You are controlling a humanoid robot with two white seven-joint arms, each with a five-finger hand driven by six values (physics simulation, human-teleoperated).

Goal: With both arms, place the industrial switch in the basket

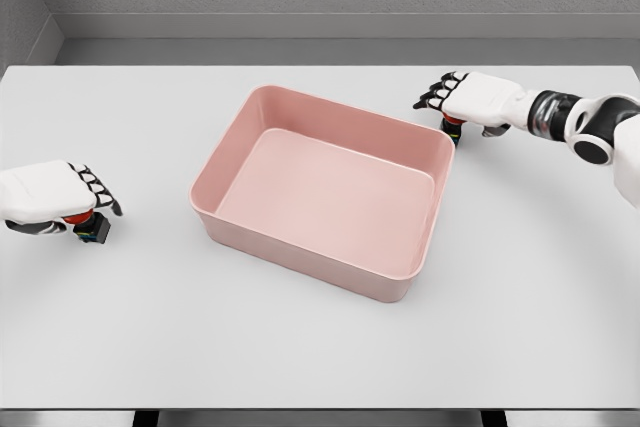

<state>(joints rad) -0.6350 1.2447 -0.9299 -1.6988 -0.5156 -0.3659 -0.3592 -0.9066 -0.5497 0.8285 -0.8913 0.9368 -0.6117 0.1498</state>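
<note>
A pink basket [405, 282] stands in the middle of the white table. At the left, an industrial switch [90, 226] with a red button and black body sits on the table, right under my left hand [98, 194]. That hand's fingers stretch out over the switch and are not wrapped around it. At the upper right, a second red and black switch [453, 128] stands just beyond the basket's far right corner. Most of it is hidden under my right hand [437, 95], whose fingers also reach out flat and point left.
The white table [300, 347] runs to a front edge near the bottom of the view. A grey wall lies behind its back edge. The basket interior holds nothing.
</note>
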